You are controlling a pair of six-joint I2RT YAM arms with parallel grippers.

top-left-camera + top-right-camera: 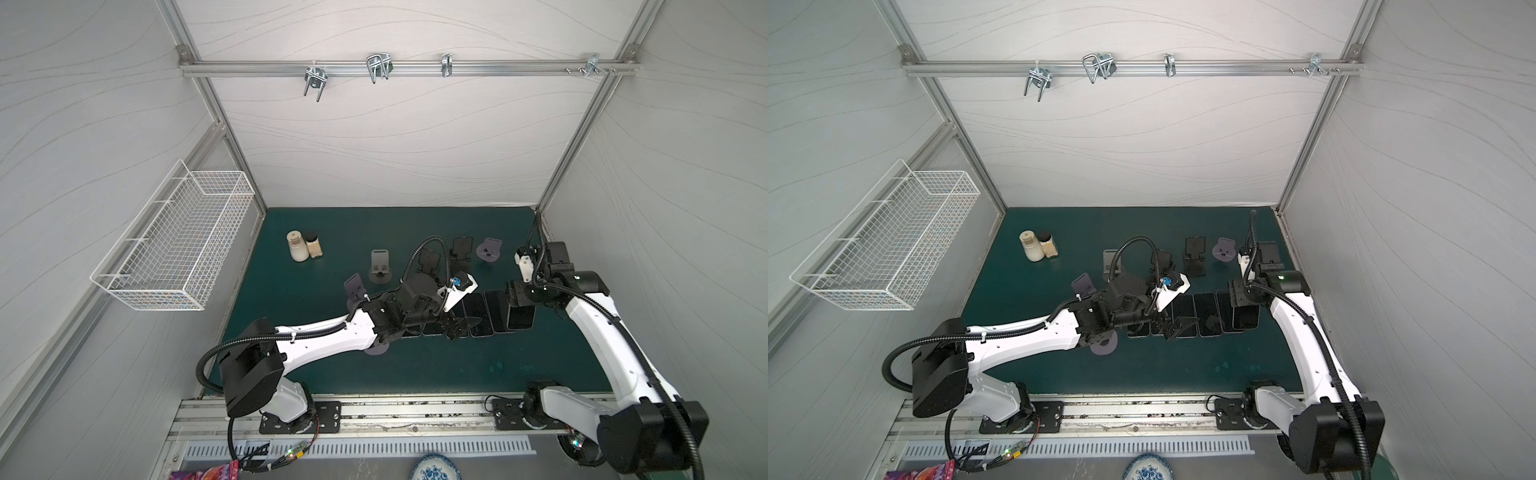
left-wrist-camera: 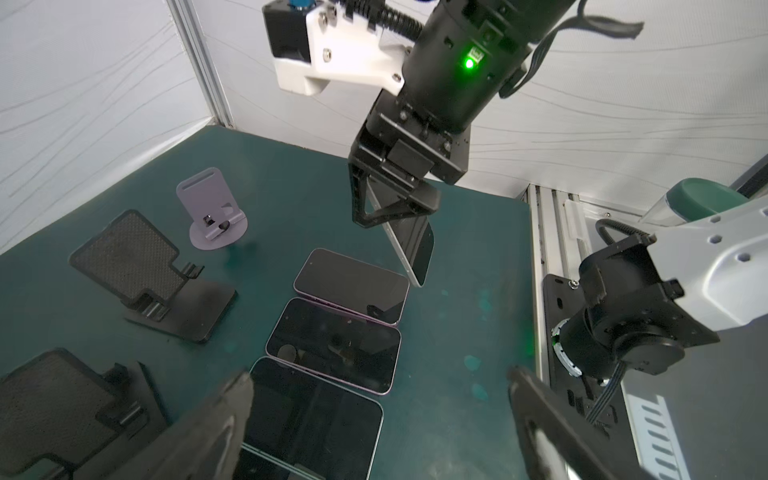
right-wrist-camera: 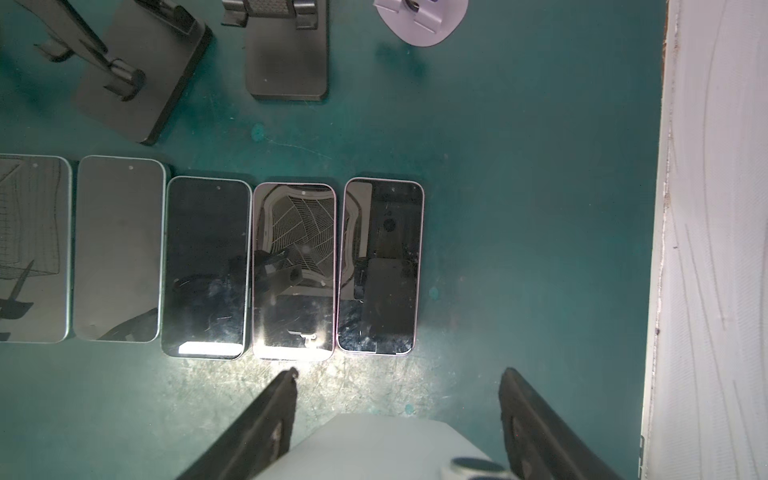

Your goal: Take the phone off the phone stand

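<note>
**Phone clamped in right jaws, clear of the stands**

Right gripper (image 2: 395,208): jaws clenched on the phone (image 2: 417,249) at its upper end. The phone hangs tilted below them, screen dark (cannot tell whether its lower corner touches the mat (image 2: 457,291)). Just beside that corner a row of phones (image 3: 208,266) begins, flat, screens up.

Left gripper (image 2: 380,376): jaws released and spread wide, nothing between them. The row runs beneath and ahead of them.

Beyond the row from both jaws: black stand (image 2: 137,266), lavender stand (image 2: 208,208).
</note>
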